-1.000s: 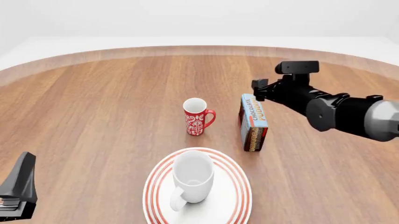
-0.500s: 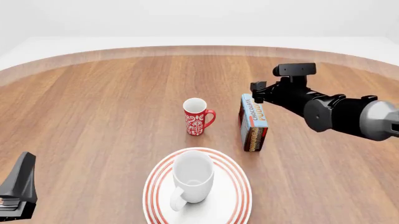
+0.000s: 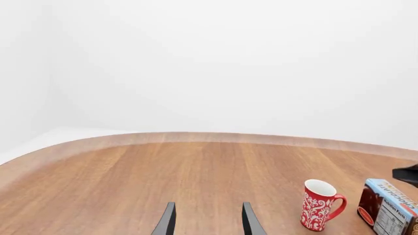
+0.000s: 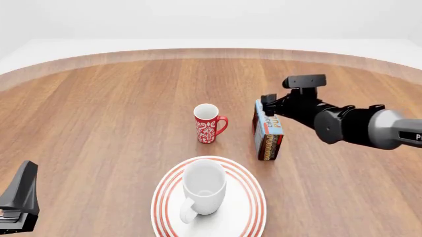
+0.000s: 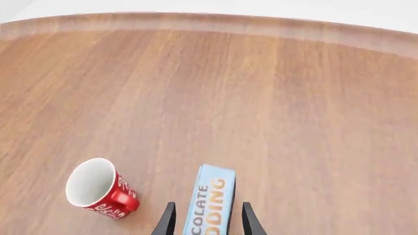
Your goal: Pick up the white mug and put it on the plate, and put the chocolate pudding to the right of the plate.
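The white mug (image 4: 204,185) stands upright on the red-ringed plate (image 4: 163,197) at the near middle, handle toward me. The chocolate pudding (image 4: 268,132) lies on the table to the right of the plate and a little beyond it, blue face up. My right gripper (image 4: 269,104) is open over the carton's far end. In the right wrist view its fingers (image 5: 168,221) stand on either side of the chocolate pudding (image 5: 209,198) with gaps showing. My left gripper (image 4: 23,190) rests at the near left, and the left wrist view shows this gripper (image 3: 207,223) open with nothing between its fingers.
A red mug with white floral pattern (image 4: 208,124) stands upright just left of the pudding, beyond the plate; the red mug (image 5: 98,188) also shows in the right wrist view. The round wooden table's far edge (image 4: 211,52) curves across the back.
My right arm has moved left and down, bringing its fingers over the pudding's far end. The left arm, mug, plate and pudding have not moved.
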You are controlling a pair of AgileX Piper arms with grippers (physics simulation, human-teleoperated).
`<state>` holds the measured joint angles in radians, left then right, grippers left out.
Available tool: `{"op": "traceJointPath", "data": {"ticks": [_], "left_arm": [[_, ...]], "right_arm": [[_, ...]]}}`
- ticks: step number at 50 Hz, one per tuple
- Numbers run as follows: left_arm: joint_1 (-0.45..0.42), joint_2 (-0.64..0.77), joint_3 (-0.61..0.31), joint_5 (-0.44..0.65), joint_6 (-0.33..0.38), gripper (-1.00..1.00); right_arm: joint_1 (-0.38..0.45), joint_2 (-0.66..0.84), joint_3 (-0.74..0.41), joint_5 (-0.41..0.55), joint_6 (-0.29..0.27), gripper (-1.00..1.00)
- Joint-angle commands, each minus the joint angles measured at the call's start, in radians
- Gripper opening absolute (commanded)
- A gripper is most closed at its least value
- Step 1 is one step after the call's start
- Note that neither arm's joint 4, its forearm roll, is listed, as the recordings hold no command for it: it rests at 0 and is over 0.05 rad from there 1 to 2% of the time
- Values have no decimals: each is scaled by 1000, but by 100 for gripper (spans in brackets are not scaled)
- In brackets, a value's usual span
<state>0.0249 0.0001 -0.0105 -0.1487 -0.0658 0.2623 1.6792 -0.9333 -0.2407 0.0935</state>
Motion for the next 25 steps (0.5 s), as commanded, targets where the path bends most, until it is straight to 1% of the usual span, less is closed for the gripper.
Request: {"op": "traceJointPath", "data": {"ticks": [1,25], "left_arm": [[0,0,0,0,0,100],[0,0,0,0,0,100]], "right_arm": [[5,26,2,-10,3,100],[2,63,5,-27,8,100]]}}
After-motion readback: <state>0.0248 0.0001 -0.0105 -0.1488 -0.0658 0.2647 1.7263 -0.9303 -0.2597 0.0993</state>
